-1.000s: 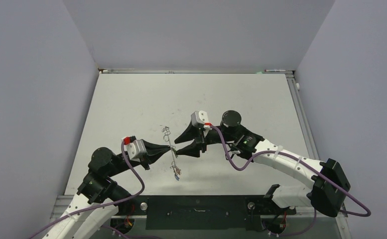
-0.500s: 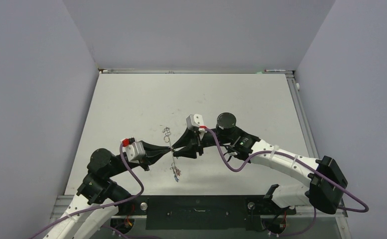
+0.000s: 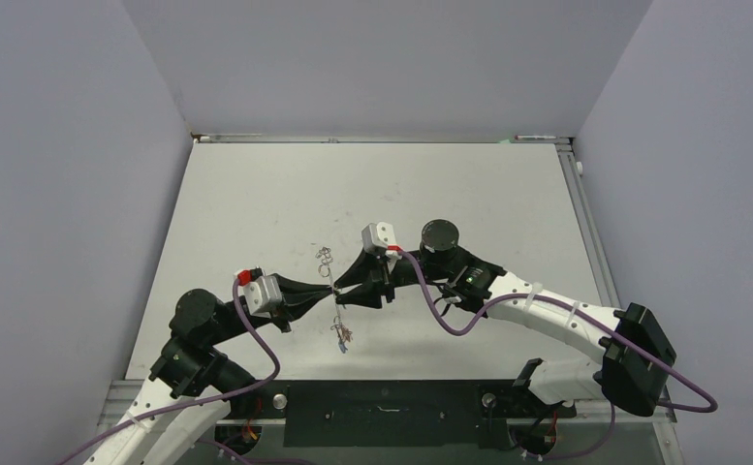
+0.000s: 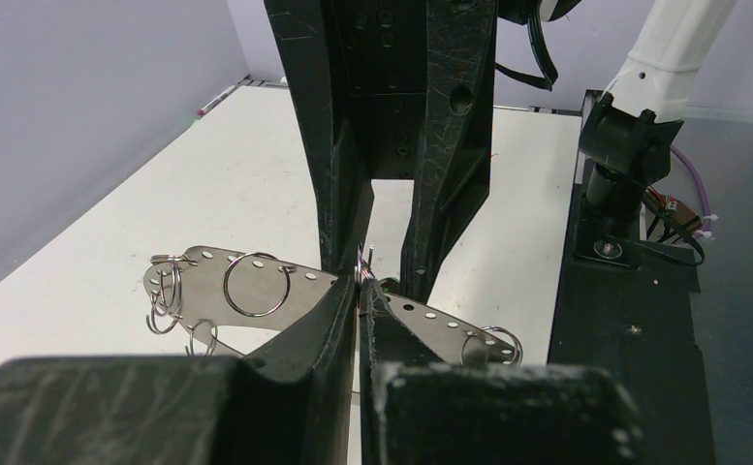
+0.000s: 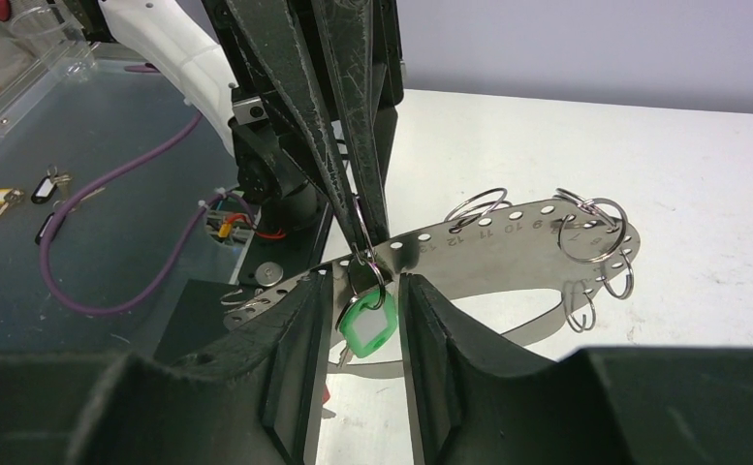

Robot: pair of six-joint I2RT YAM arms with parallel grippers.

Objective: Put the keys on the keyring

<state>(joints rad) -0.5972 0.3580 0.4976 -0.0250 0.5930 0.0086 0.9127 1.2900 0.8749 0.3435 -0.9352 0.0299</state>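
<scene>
Your left pincer (image 4: 358, 288) is pinching the keyring (image 4: 299, 291), mid-frame in the top view, over the counter (image 3: 256, 194). Your right pincer (image 5: 364, 283) is spread either side of the green key (image 5: 365, 327), which hangs from the keyring.

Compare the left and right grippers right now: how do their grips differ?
The left gripper is shut on the keyring, a perforated metal band; the right gripper has its jaws apart, with the green key hanging between them. In the top view the left gripper reaches in from the left, the right gripper from the right. Both meet at the same spot on the keyring.
</scene>
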